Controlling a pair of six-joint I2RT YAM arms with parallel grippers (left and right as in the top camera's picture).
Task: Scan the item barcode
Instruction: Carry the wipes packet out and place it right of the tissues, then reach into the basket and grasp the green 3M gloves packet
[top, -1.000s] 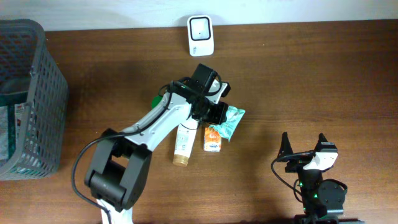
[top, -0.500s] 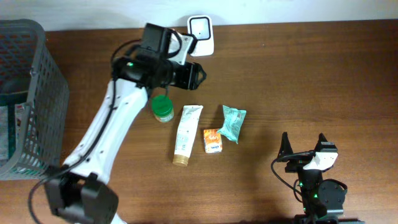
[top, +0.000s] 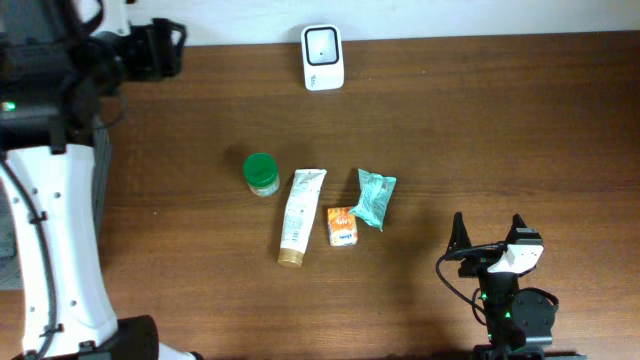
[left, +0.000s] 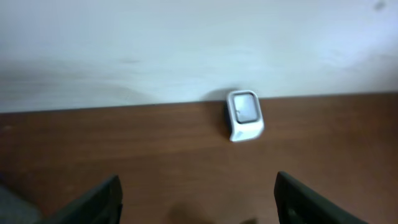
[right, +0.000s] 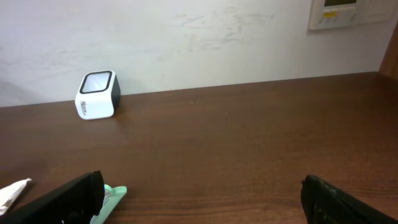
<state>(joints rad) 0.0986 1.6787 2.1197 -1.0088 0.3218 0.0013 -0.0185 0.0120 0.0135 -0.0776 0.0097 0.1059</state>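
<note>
Several items lie mid-table: a green-lidded jar (top: 262, 173), a white tube (top: 298, 215), a small orange box (top: 342, 225) and a teal packet (top: 374, 197). The white barcode scanner (top: 323, 57) stands at the back edge and also shows as the scanner (left: 244, 115) in the left wrist view and the scanner (right: 96, 94) in the right wrist view. My left gripper (top: 176, 48) is at the far back left, open and empty, well apart from the items. My right gripper (top: 488, 226) rests at the front right, open and empty. No barcode is visible.
The left arm (top: 50, 200) covers the left side of the table, hiding the grey basket there. A white wall runs behind the table's back edge. In the right wrist view the teal packet (right: 112, 194) and the white tube's end (right: 13, 191) lie at the lower left.
My left arm has swung from over the items to the far back left corner, and its gripper has gone from shut to open. The right arm has not moved.
</note>
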